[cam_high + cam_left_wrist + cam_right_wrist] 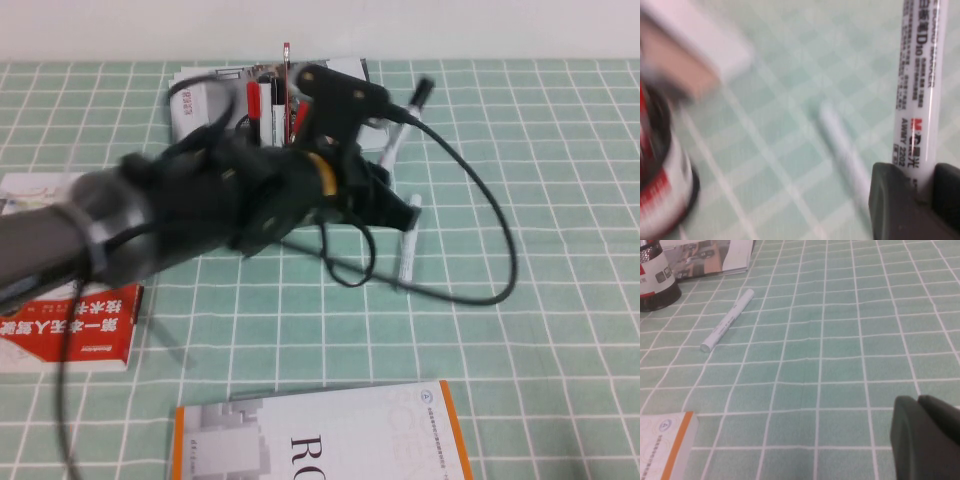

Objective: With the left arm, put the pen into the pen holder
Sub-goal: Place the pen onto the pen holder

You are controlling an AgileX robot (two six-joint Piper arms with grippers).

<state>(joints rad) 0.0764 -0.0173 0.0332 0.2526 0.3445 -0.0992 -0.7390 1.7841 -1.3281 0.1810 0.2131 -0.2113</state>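
Legible markings, item by item.

The pen (pixel 920 90), left wrist view: dark print runs along the white barrel. Readable are "D10", "MARKER" at the barrel's far end, a red "M&G" mark, and "AWMY 2202". The Chinese characters beside these cannot be made out.

The orange-edged book (pixel 320 440), high view: large black letters "RO" on the white cover; the rest is cut off.

The red book (pixel 75 330), high view: white Chinese title characters, not reliably readable.

The pen holder (pixel 655 275), right wrist view: label print too small to read.

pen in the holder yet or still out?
Out. The pen is clamped in the left gripper, above the table beside the pen holder.
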